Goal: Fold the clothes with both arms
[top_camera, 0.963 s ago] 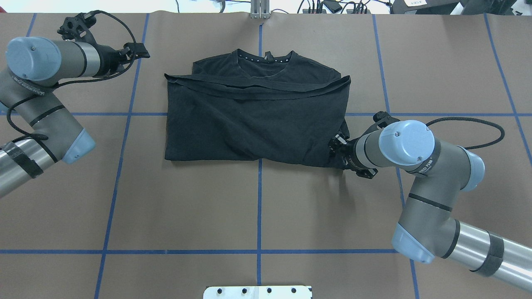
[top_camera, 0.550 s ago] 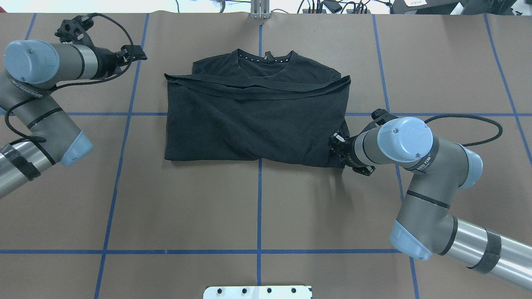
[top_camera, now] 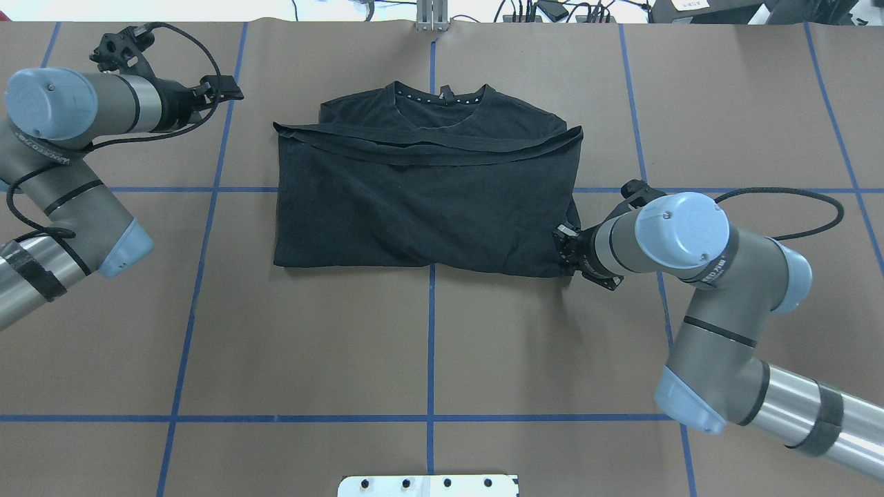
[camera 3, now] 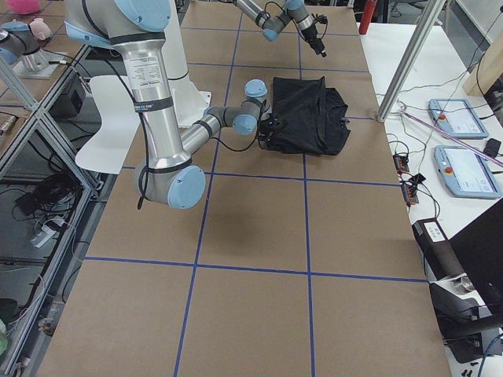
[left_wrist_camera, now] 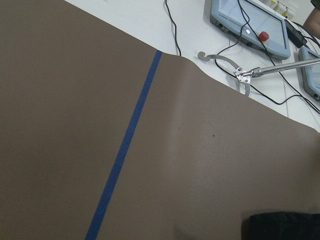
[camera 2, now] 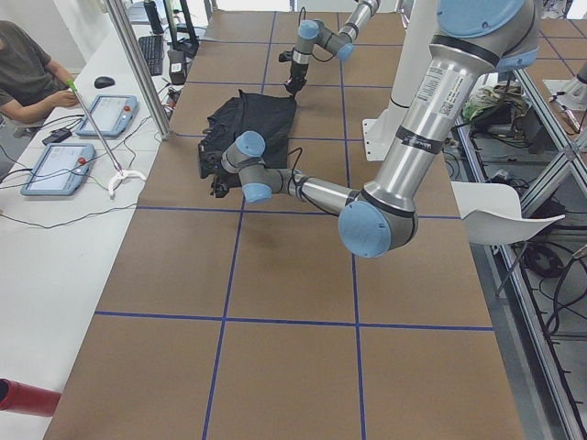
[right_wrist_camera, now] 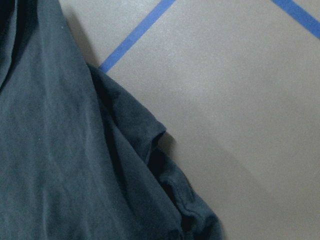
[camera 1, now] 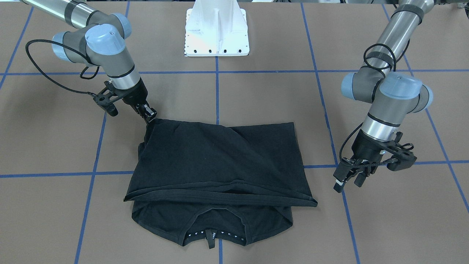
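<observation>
The black T-shirt [top_camera: 421, 200] lies folded on the brown table, its bottom half laid up over the chest and its collar on the far side; no graphic or logo shows. It also shows in the front view [camera 1: 220, 157] and the right wrist view [right_wrist_camera: 60, 150]. My right gripper [top_camera: 563, 241] is low at the shirt's near-right corner. In the front view, my right gripper [camera 1: 149, 115] looks shut on that corner, which rises to it. My left gripper [top_camera: 224, 88] hangs open and empty above the table, left of the shirt. In the front view, my left gripper [camera 1: 347, 182] has its fingers apart.
The white base block [camera 1: 216, 33] stands at the robot's side of the table. Blue tape lines [top_camera: 431, 345] cross the brown cover. Operator tablets [left_wrist_camera: 247, 20] and cables lie beyond the far table edge. A person [camera 2: 27, 64] sits there.
The left arm has barely moved. The right arm has barely moved, with its gripper still at the shirt corner. The shirt has not moved.
</observation>
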Robot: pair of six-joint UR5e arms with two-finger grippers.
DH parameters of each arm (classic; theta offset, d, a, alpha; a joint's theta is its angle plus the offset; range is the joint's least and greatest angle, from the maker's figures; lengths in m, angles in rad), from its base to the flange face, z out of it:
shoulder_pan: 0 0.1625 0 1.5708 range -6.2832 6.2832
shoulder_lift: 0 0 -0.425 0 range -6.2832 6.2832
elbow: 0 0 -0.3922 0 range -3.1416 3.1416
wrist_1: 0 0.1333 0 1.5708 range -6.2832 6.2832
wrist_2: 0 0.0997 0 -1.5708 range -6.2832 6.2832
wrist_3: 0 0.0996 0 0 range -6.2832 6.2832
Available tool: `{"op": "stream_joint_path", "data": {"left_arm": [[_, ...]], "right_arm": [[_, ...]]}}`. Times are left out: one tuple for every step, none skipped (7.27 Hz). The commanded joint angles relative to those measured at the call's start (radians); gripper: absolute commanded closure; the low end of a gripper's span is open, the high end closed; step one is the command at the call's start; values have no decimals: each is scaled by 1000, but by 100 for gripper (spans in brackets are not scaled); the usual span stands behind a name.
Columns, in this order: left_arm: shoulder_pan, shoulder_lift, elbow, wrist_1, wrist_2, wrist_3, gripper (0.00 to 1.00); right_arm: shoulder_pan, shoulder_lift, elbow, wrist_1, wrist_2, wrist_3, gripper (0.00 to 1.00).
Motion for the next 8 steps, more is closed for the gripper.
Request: {"op": "stream_joint_path", "data": {"left_arm": [[0, 2, -10, 1, 0, -2, 0], [0, 2, -16, 1, -2, -2, 0], [2, 2, -16, 1, -5, -3, 0], [2, 2, -23, 1, -9, -5, 0], [2, 5, -56, 2, -14, -18, 0], [5, 15, -91, 2, -40, -44, 0], [6, 15, -105, 2, -87, -52, 0], [14, 14, -137, 2, -125, -86, 0]], "right_arm": [[0, -166, 172, 0, 52, -4, 100], [-8, -190, 226, -3, 64, 17, 100], [-20, -224, 262, -5, 162, 54, 100], [-26, -270, 296, -5, 302, 55, 100], [-63, -322, 341, -3, 430, 62, 100], [-164, -331, 356, -5, 467, 141, 100], [-294, -322, 357, -5, 453, 267, 95], [-366, -322, 360, -5, 431, 305, 56]]}}
